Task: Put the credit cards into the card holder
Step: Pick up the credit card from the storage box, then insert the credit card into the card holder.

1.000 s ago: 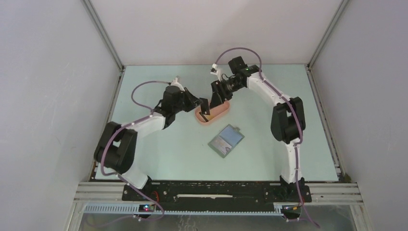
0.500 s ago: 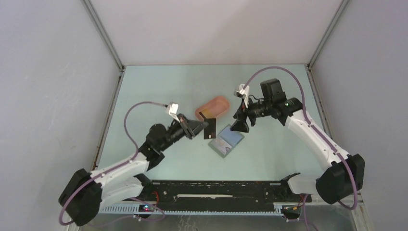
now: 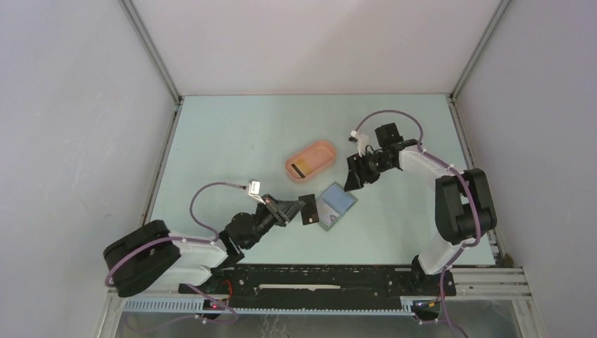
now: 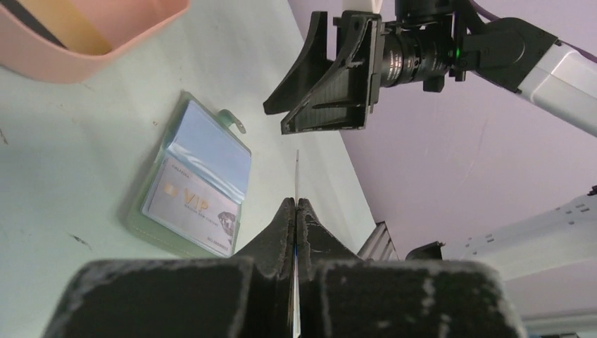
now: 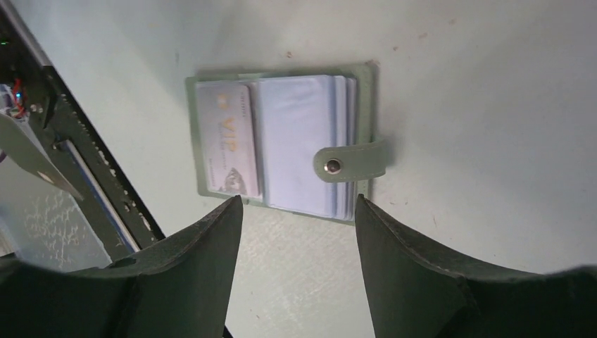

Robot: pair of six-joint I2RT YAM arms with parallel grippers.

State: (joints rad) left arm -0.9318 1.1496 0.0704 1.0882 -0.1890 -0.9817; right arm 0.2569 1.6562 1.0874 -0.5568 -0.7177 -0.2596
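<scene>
The card holder (image 3: 336, 205) lies open on the table, a pale VIP card (image 5: 225, 137) in its left pocket and its snap tab (image 5: 350, 163) at the far side. My left gripper (image 3: 298, 209) is shut on a dark credit card (image 3: 308, 209), held flat just left of the holder; in the left wrist view the card (image 4: 297, 172) shows only as a thin line above the jaws (image 4: 296, 205). My right gripper (image 3: 354, 177) hangs open over the holder's far edge, nothing between its fingers (image 5: 211, 243). Another yellowish card (image 3: 301, 169) lies in the pink tray (image 3: 325, 149).
The pink tray (image 4: 105, 53) stands just beyond the holder, toward the back. The black base rail (image 3: 317, 278) runs along the near edge. White walls enclose the table on three sides.
Both arms left the pink tray. The left one drew back toward the near edge with the dark card, ending beside the holder. The right one swung over the holder's far edge.
</scene>
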